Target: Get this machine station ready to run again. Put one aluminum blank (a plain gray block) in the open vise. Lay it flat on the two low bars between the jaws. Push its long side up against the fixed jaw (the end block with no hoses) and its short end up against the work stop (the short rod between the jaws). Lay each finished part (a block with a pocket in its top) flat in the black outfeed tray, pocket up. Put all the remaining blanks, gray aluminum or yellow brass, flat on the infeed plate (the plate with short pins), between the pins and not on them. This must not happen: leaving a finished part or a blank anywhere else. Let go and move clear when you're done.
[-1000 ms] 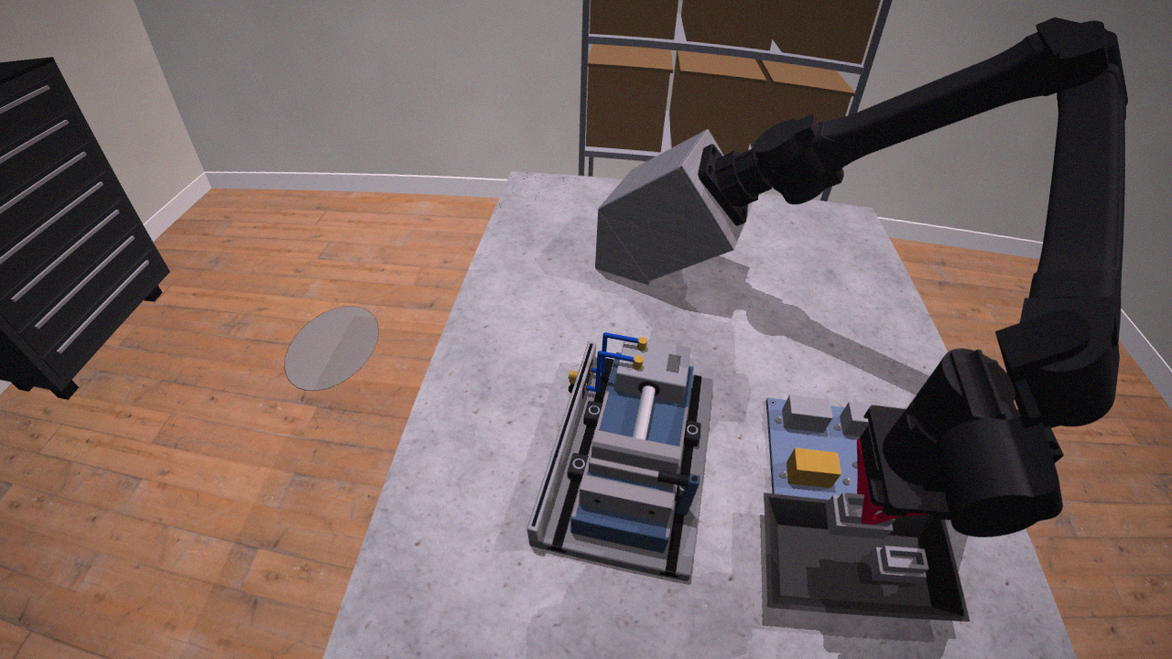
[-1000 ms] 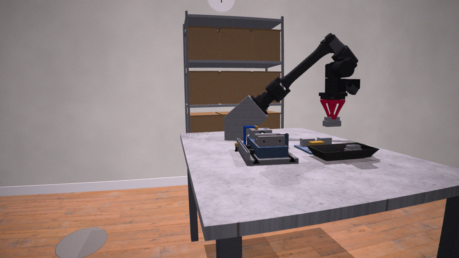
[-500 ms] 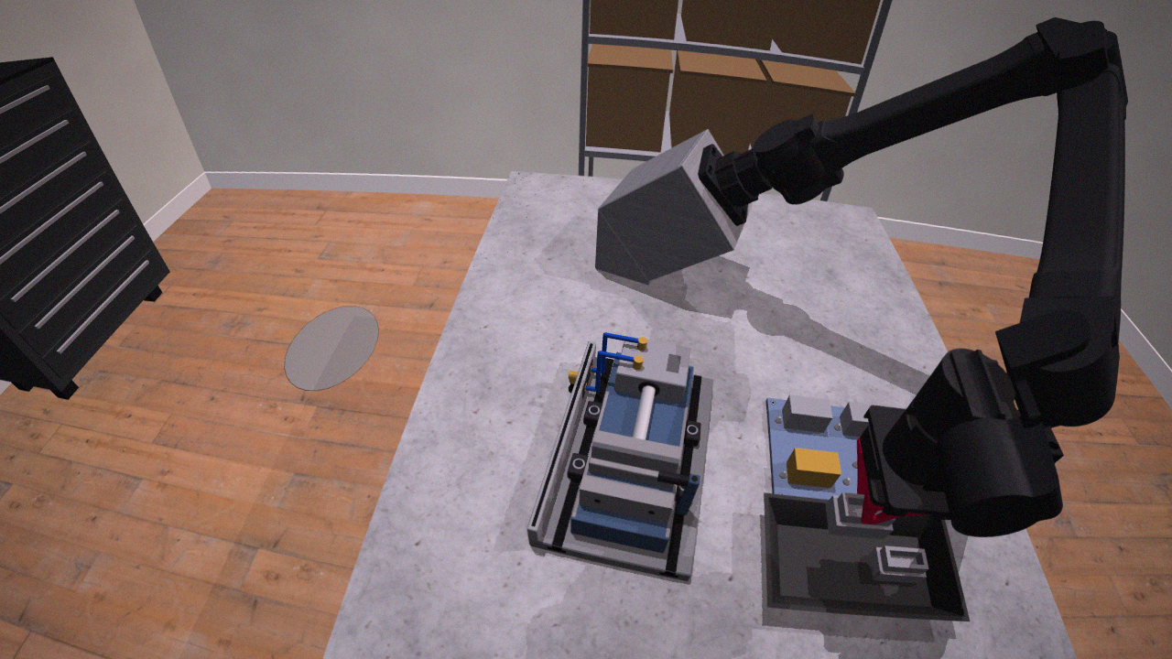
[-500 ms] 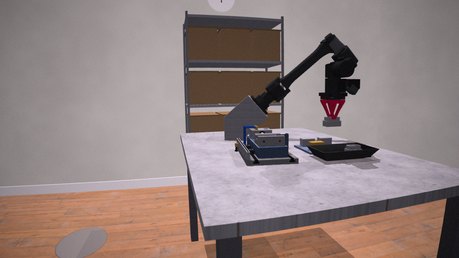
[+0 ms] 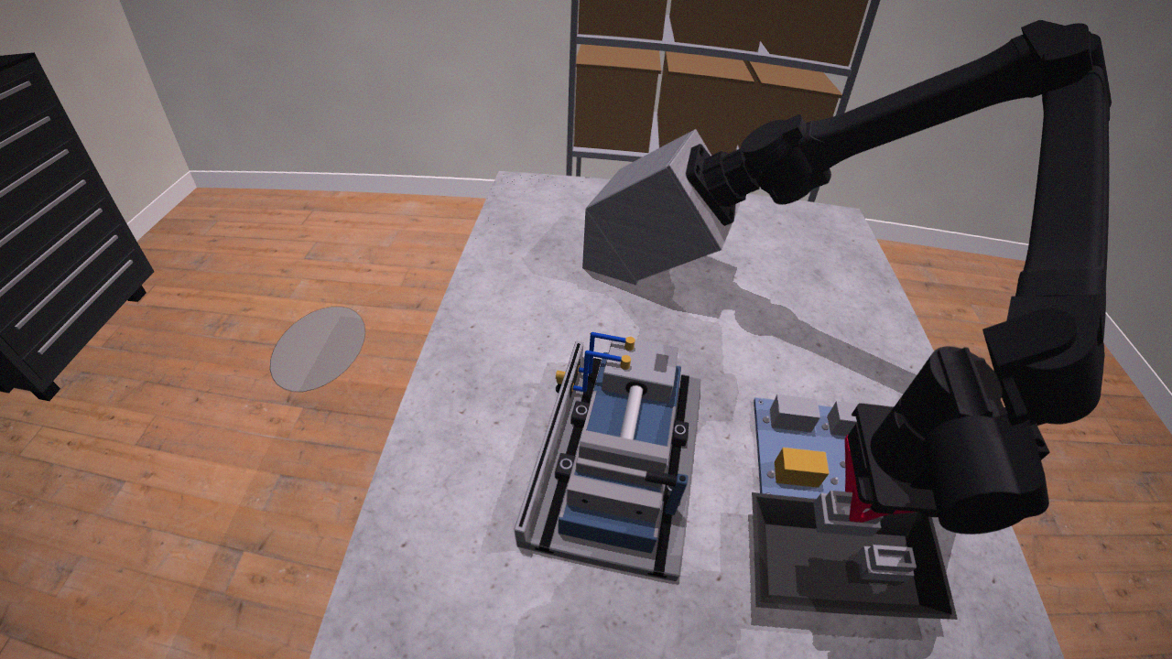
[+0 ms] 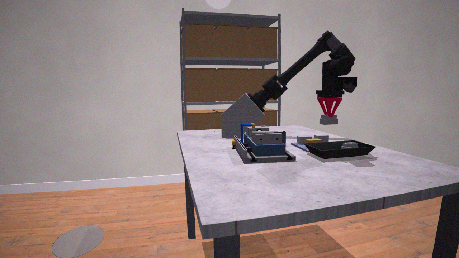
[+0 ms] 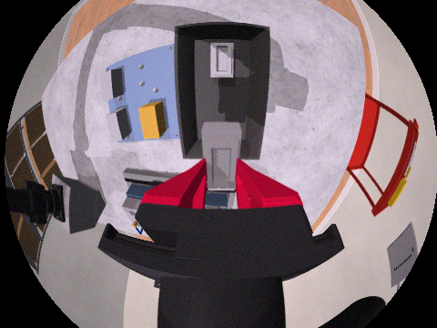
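Your red fingertips (image 6: 330, 115) pinch a finished part (image 5: 848, 510) (image 6: 328, 120) (image 7: 220, 157), held above the outfeed tray (image 5: 856, 612) (image 6: 336, 153) (image 7: 179, 91), pocket up. You look to be on the unloading step; next, judge your spot away from the other finished part (image 5: 888, 560) (image 6: 349, 145) (image 7: 222, 60) inside the tray, lower level, then let go. The held part is gray, oblong, stepped, with a narrower raised top around its rectangular pocket. Beside the tray, the infeed plate (image 5: 767, 447) (image 6: 298, 146) (image 7: 132, 87) bears blanks; the vise (image 5: 608, 533) (image 6: 269, 149), across from it, still needs one.

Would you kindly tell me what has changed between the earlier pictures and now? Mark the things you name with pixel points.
Nothing has visibly changed. The gripper (image 5: 860, 512) (image 6: 329, 115) (image 7: 221, 164) still holds the pocketed part (image 5: 849, 525) (image 6: 328, 121) (image 7: 221, 132) in the air, and the other finished part (image 5: 884, 575) (image 6: 349, 145) (image 7: 221, 75) remains in the black tray (image 5: 786, 569) (image 6: 325, 153) (image 7: 182, 91). The arm, vise (image 5: 618, 536) (image 6: 268, 149) and brass blank (image 5: 801, 467) (image 6: 313, 141) (image 7: 152, 120) look unmoved.
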Tool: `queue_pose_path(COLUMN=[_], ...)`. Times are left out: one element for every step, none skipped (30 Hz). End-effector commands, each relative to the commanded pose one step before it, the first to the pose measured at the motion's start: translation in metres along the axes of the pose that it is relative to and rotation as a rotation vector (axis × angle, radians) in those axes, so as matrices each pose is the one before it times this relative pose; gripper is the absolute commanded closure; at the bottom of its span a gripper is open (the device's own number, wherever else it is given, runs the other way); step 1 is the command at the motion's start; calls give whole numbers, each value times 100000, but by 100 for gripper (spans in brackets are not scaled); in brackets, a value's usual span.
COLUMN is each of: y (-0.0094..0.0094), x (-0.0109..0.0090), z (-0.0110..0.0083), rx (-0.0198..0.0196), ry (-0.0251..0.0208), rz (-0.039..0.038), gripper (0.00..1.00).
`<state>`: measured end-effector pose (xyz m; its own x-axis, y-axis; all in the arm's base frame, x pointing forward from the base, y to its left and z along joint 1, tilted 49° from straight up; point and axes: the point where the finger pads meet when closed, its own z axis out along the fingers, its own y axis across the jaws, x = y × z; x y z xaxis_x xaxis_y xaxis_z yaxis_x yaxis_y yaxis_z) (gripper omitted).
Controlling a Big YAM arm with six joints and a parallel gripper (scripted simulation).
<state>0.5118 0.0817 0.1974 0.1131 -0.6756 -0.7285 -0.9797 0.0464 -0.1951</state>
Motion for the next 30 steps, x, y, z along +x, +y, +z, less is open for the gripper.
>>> queue_pose_path(y=[-1506, 0, 1, 22, 33, 31, 26, 21, 17, 13, 11, 10, 0, 0, 8, 7, 6, 5, 4, 4, 3, 3, 2, 2, 2, 1, 1, 1, 1, 0], x=[410, 29, 23, 28, 25, 14, 1, -13, -24, -28, -27, -23, 0, 0, -19, -16, -14, -12, -10, -9, -7, -6, -5, -4, -4, -3, -3, -2, -2, 0], z=[-1918, 17, 14, 22, 22, 13, 2, -11, -21, -25, -23, -20, 0, 0, -17, -14, -12, -10, -9, -7, -6, -5, -5, -4, -3, -3, -2, -2, -2, 0], rx=[3580, -43, -35, -61, -64, -44, -19, 9, 31, 41, 39, 33, 0, 0, 28, 24, 20, 17, 15, 12, 11, 9, 8, 6, 6, 5, 4, 3, 3, 0], ry=[832, -1, 1, 0, -1, 0, 2, 3, 5, 5, 5, 4, 0, 0, 3, 3, 2, 2, 2, 1, 1, 1, 1, 1, 1, 1, 0, 0, 0, 0], rz=[-341, 66, 49, 74, 76, 52, 25, -7, -32, -43, -42, -36, 0, 0, -30, -26, -22, -19, -16, -13, -11, -10, -8, -7, -6, -5, -4, -4, -3, 0], gripper=[100, 100, 100, 100, 100, 100, 100, 100, 100, 100, 100, 100, 100, 100, 100, 100, 100, 100, 100, 100, 100, 100, 100, 100, 100, 100, 100, 100, 100, 100])
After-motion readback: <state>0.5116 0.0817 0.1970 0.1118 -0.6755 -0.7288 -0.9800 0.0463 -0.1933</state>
